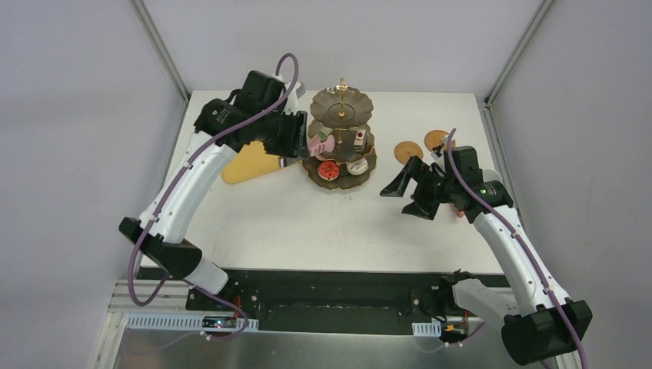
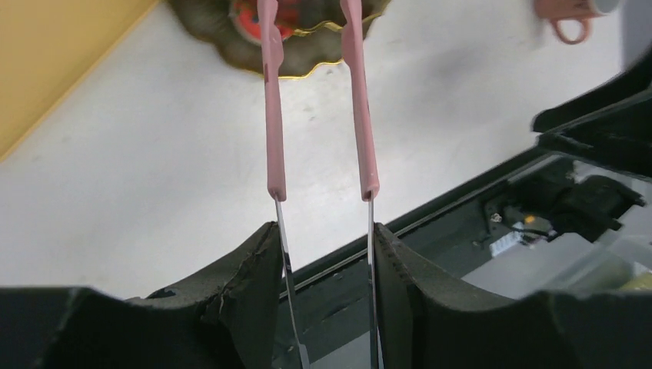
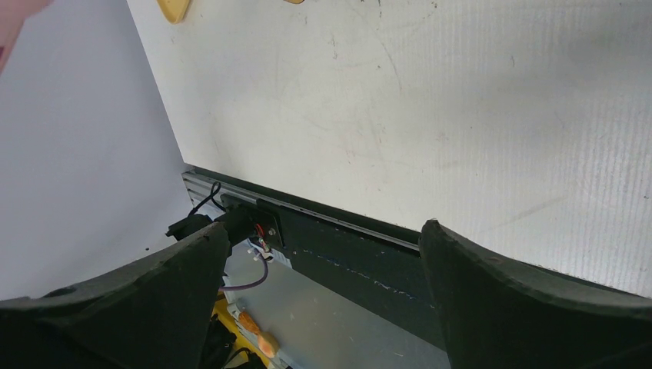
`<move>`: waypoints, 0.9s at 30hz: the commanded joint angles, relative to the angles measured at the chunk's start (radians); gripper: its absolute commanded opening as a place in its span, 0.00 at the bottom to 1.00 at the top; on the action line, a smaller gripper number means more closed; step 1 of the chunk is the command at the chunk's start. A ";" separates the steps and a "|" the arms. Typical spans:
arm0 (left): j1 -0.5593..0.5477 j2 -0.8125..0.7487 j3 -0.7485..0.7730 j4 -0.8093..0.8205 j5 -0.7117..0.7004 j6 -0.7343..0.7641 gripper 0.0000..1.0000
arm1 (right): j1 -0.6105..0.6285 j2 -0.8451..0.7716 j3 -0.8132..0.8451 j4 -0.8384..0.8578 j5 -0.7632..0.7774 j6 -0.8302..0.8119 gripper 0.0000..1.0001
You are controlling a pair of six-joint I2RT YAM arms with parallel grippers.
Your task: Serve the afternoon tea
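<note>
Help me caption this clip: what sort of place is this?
Probably a robotics lab test cell: a white table walled by grey panels on aluminium posts, two robot arms bolted at its near edge, exposed wiring beneath.

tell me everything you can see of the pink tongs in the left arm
The tongs are two thin shiny metal strips, each sleeved in pink, likely plastic or silicone, toward the far end. The left claw is part open around the bare metal, pressing both strips. The arms run nearly parallel, nothing visible between them. They reach over the scalloped rim of the stand by a red cake; the tips are cut off in the wrist view.
</note>
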 commanded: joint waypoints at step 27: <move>0.207 0.149 -0.143 0.145 -0.674 -0.361 0.45 | 0.006 -0.027 0.004 0.030 -0.030 0.017 0.99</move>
